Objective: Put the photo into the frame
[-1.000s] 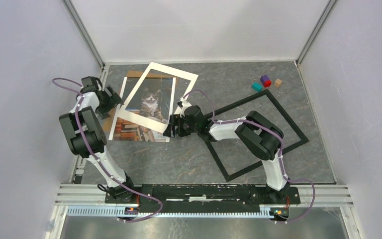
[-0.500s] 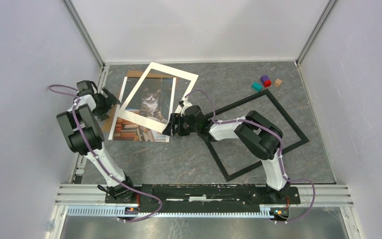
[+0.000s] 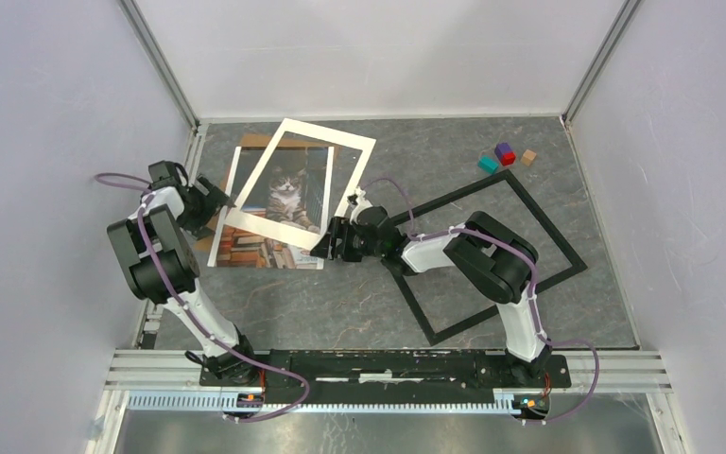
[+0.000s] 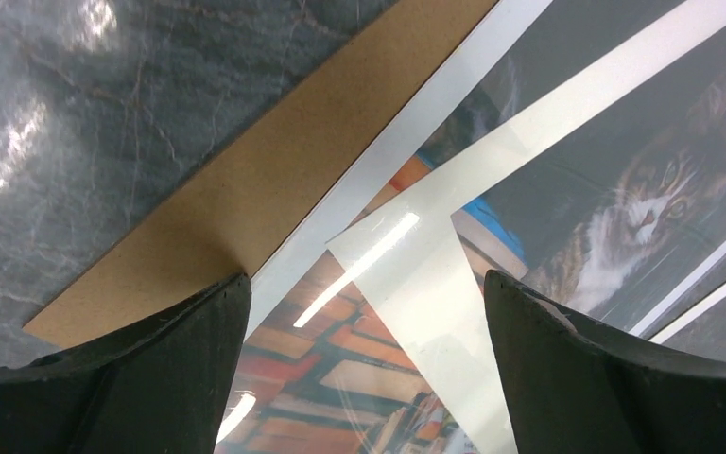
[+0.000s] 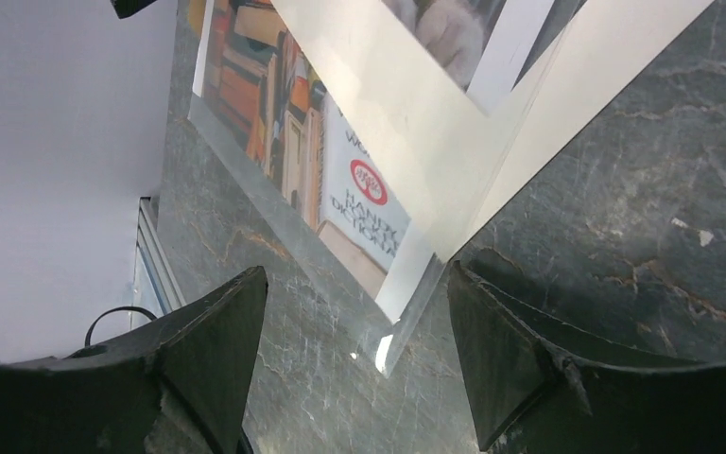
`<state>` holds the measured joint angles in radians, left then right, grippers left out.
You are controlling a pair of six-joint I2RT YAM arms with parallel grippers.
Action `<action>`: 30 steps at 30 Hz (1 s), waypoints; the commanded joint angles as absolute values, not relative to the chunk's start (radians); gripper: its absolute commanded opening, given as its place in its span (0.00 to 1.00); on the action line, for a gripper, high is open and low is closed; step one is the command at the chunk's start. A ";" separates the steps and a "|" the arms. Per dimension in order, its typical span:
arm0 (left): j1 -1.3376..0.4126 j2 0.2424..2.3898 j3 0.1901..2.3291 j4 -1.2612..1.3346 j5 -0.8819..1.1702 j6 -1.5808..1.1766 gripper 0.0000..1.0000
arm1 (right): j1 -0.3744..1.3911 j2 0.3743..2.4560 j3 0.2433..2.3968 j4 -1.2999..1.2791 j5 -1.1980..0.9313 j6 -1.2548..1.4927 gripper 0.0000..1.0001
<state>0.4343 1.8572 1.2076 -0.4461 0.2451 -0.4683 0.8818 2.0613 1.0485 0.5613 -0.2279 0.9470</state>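
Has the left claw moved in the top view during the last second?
Yes. The left claw has slid slightly toward the near side, along the left edge of the photo, which stayed put.

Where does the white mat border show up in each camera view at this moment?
Top external: the white mat border is upper left of centre, tilted over the photo.
Left wrist: white mat border, a pale corner near centre, strips running to the upper right and bottom.
Right wrist: white mat border, a pale corner near centre, strips running to the top.
Shared landmark: the photo's stacked books, visible in all three.
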 commanded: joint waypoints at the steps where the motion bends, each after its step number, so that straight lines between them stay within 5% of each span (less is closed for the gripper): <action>1: 0.432 1.815 1.124 -0.522 0.304 -0.529 1.00 | 0.885 2.017 0.994 0.559 -0.234 0.957 0.77; 30: 0.431 1.504 0.878 -0.514 0.242 -0.579 1.00 | 0.884 1.816 0.756 0.936 -0.353 1.132 0.76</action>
